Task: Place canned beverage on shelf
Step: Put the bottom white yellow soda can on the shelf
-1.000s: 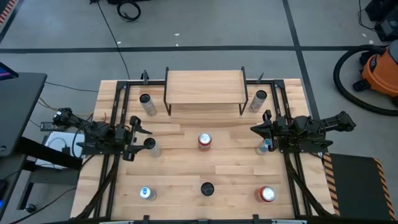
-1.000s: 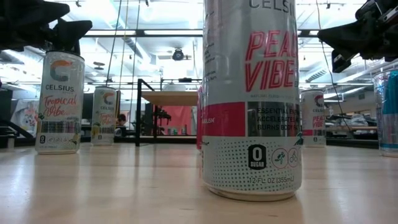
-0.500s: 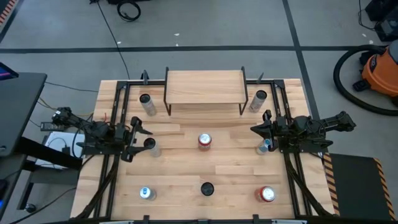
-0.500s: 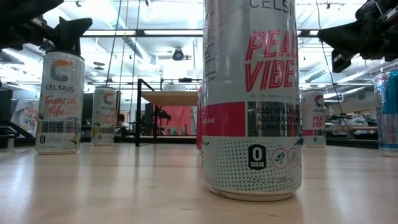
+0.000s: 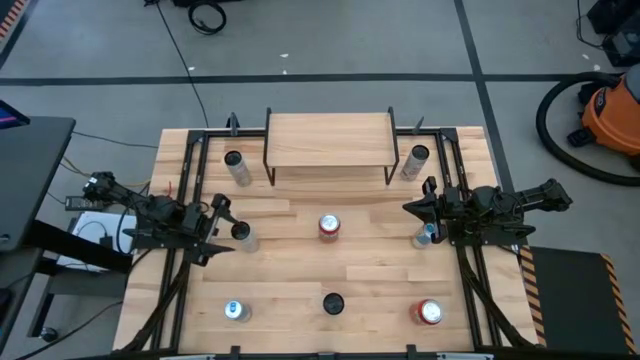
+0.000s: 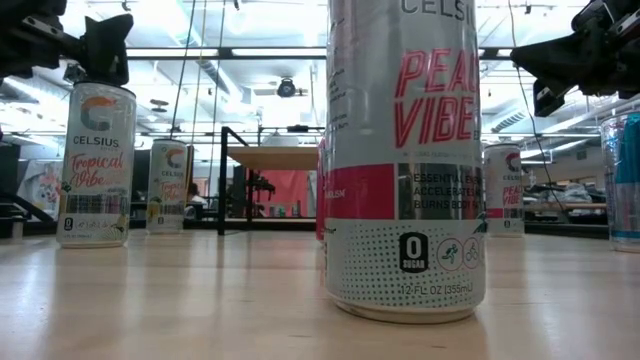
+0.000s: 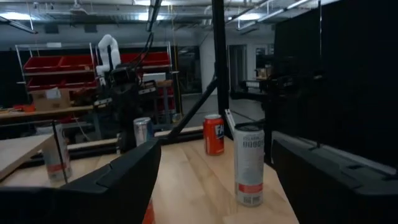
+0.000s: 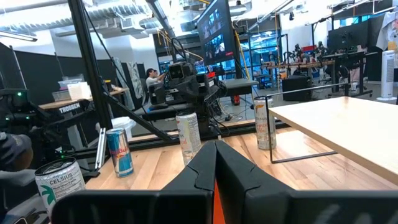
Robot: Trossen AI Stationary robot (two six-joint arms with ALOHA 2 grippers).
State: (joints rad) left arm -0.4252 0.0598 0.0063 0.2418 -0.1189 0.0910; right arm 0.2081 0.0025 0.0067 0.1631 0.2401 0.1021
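My left gripper [image 5: 222, 228] just spread wide, turned a little beside Tropical Vibe can [image 5: 241, 235] at its 3 o'clock; shelf [image 5: 328, 139] bare; right gripper [image 5: 415, 207] pressed together.

Wooden table [image 5: 380, 260] with cans [image 5: 329, 226], shelf [image 5: 328, 140]

Peach Vibe can [image 6: 405, 160] close up, Tropical Vibe can [image 6: 95, 165], shelf [image 6: 272, 160] behind

The left gripper [image 5: 216, 231] hovers over the table's left edge with fingers spread wide, while the right gripper [image 5: 412, 207], fingers pressed together, waits at the right edge.
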